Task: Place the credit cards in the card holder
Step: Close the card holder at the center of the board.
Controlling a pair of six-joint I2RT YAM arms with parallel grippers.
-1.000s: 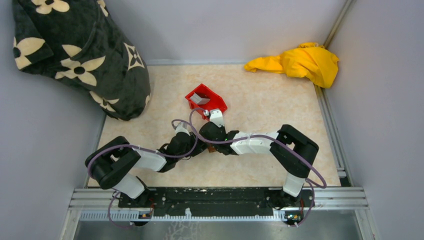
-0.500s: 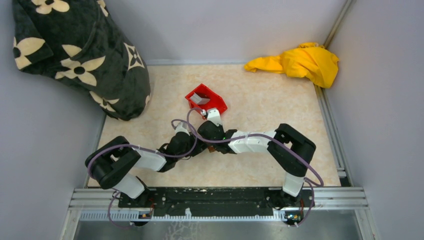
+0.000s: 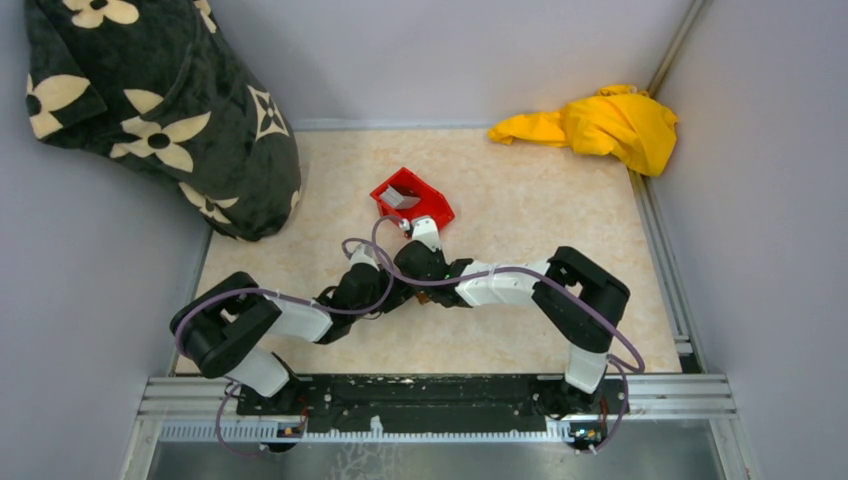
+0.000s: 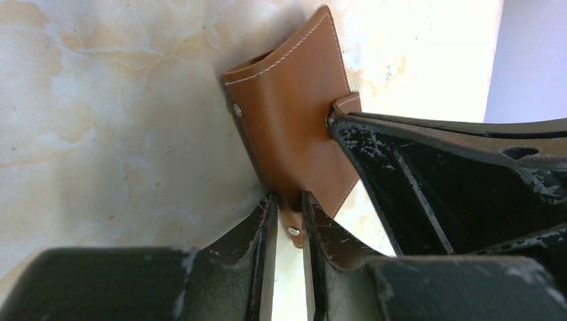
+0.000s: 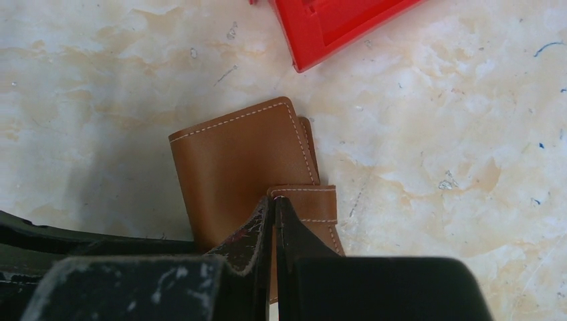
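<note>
Left gripper [image 4: 287, 204] pinches the card holder [image 4: 294, 114] at its lower edge; right gripper [image 5: 273, 206] is clamped narrow on the strap tab [image 5: 314, 207]. Risk: thin leather slips out if the arms pull unevenly

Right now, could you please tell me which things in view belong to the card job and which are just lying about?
Job in hand:
- wallet, pinched by the left pincer and the right pincer
- grey cards, as they appear, lying in the red bin

Lying about:
- yellow cloth
- black flowered blanket
</note>
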